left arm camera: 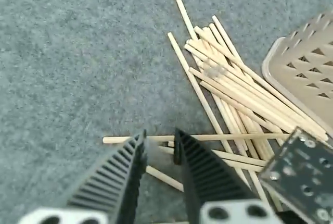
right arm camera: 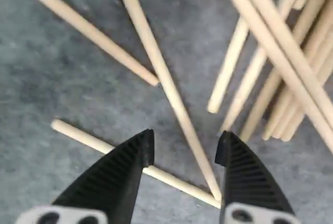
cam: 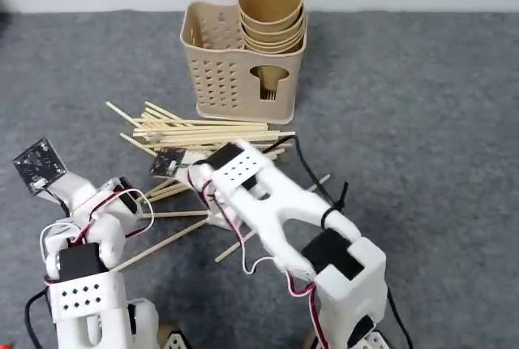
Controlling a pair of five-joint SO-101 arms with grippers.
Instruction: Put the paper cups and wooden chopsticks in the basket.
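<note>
Left fingers (left arm camera: pixel 125 177) and right fingers (right arm camera: pixel 117 174) both hang parted and empty over wooden chopsticks (cam: pixel 203 131) strewn on the desk (cam: pixel 422 122), which I judge remain, while the paper cups (cam: pixel 272 8) sit stacked in the basket (cam: pixel 223 81).

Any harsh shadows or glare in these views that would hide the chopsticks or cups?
High view: soft, even light; the paper cups and basket show no glare, and the chopsticks cast only faint shadows. Left wrist view: the left pincer casts no hard shadow on the mat. Right wrist view: thin soft shadows beside the chopsticks near the right pincer.
</note>
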